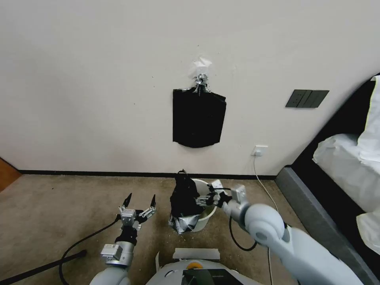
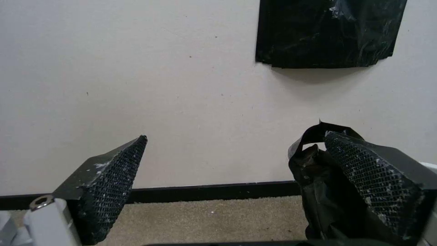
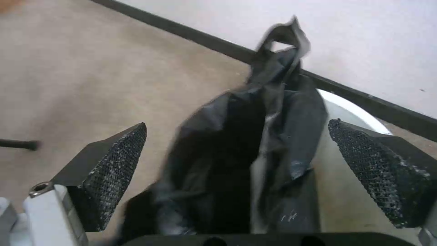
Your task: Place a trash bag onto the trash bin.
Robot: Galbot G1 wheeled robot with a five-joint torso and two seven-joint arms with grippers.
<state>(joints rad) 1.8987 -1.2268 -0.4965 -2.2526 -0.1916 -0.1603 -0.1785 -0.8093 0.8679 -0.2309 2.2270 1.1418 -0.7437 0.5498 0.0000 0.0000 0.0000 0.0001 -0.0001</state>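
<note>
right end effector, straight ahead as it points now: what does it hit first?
Probably the trash bag. It hangs crumpled over the trash bin, directly between the open fingers of the right end effector. Depth is unclear; it looks close.

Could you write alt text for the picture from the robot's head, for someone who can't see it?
A crinkled black trash bag drapes over the near left side of a small white trash bin on the carpet by a wall. The right tool is at the bag; the left tool hovers open nearby. A flat bundle of bags hangs clipped on the wall above.
</note>
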